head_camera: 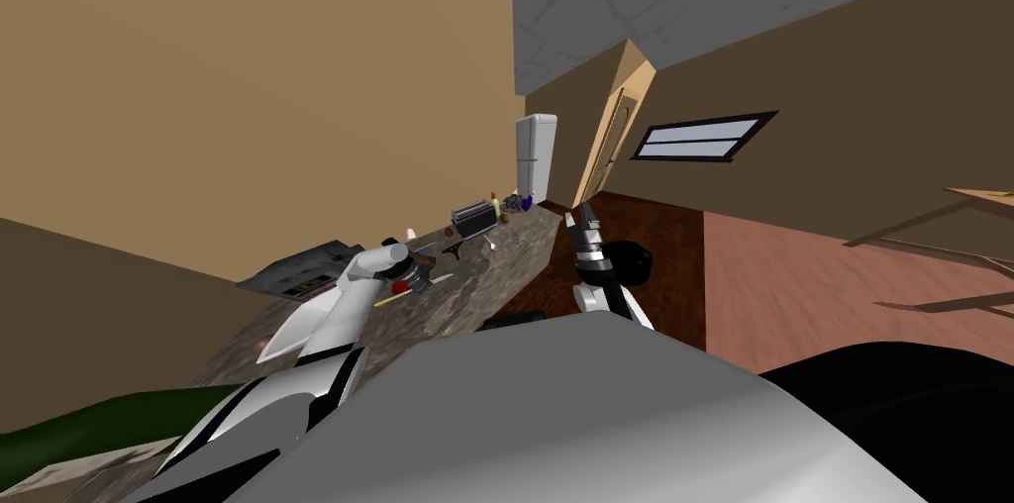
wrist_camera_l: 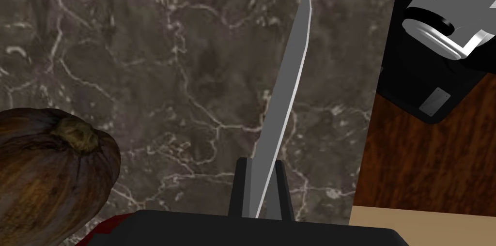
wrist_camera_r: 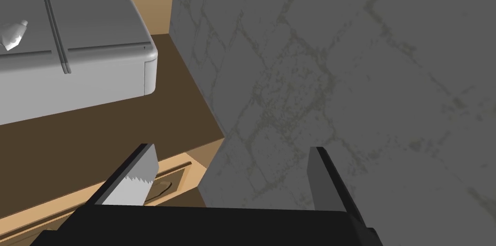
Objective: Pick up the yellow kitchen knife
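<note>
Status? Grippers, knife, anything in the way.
Left gripper shut on knife, grey blade out over marble counter. Right gripper open, holding nothing. Brown round fruit close beside left gripper, clear of blade.

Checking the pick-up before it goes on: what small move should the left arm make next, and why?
Probably lift the left gripper straight up a little. It is shut on the knife, whose grey blade points over the marbled counter, and a brown round thing sits close beside it, so moving sideways risks a bump.
</note>
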Robot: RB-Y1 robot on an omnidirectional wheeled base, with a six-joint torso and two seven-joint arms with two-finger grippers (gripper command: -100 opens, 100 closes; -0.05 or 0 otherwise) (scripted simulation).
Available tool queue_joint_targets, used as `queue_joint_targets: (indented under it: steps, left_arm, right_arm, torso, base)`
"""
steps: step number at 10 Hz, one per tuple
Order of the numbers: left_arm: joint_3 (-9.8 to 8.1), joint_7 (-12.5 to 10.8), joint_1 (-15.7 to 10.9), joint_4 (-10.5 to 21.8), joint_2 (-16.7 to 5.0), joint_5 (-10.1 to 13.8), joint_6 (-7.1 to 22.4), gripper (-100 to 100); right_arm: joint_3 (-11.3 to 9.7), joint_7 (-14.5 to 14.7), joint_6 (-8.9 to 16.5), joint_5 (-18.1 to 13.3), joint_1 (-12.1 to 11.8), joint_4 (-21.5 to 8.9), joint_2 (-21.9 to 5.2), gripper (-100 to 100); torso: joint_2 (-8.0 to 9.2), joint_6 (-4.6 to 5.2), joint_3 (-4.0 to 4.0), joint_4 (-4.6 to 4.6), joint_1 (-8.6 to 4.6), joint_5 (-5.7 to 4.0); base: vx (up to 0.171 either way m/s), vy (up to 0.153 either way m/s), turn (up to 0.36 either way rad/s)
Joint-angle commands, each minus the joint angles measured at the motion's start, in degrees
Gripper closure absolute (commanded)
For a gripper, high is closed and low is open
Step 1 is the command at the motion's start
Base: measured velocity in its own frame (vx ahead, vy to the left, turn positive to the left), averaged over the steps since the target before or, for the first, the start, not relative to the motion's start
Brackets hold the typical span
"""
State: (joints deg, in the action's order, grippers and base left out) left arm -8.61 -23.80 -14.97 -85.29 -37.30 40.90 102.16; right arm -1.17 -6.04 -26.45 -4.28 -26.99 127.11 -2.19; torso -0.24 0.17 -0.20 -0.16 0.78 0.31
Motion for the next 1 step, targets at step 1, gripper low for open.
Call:
queue_joint_targets:
  steps: [1]
  left_arm:
    - [0.0,0.0,0.0,0.0,0.0,0.0,0.0,0]
  right_arm:
    - [0.0,0.0,0.0,0.0,0.0,0.0,0.0,0]
  torso:
    - [0.0,0.0,0.0,0.0,0.0,0.0]
  base:
    - [0.0,0.0,0.0]
